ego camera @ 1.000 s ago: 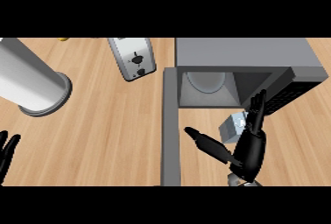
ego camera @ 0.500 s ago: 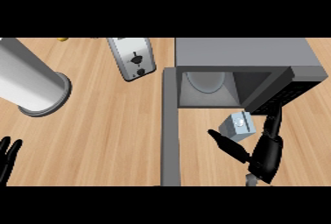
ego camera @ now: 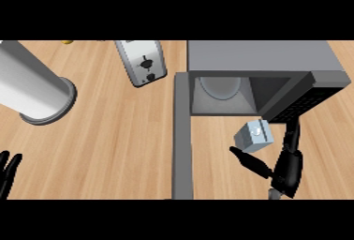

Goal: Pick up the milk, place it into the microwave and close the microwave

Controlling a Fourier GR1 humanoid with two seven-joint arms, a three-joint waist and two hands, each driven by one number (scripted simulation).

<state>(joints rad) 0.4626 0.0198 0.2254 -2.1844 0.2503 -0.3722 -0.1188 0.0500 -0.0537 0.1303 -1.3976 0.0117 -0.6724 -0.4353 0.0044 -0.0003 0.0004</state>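
At the far left lower edge the left hand (ego camera: pixel 8 171) rests beside the table (ego camera: pixel 104 140), its fingers straight and relaxed, holding nothing, just as it did a second ago. Above it a tall, smooth grey cylinder (ego camera: pixel 31 86) with a flared base stands on the pale wood-grain tabletop, and a metal toaster (ego camera: pixel 142 61) with a dark knob lies a little further right. Neither has shifted.

The microwave door (ego camera: pixel 182 136) hangs wide open, seen as a long flat grey slab running down the view. Behind it the boxy grey microwave (ego camera: pixel 266 58) shows its cavity with a pale round turntable (ego camera: pixel 220 88) inside and a dark control panel at its right.

The change is on the right. Over the last second the right hand (ego camera: pixel 283 164) has drawn back toward the lower right, and the milk (ego camera: pixel 254 136), in view before too, still shows as a small pale blue-grey carton with a folded top, just in front of the cavity. Thumb and fingers are spread wide on either side of the carton, not yet closed on it. By my reading, the grasp is still being lined up, so pick-up, placing and door closing all remain.
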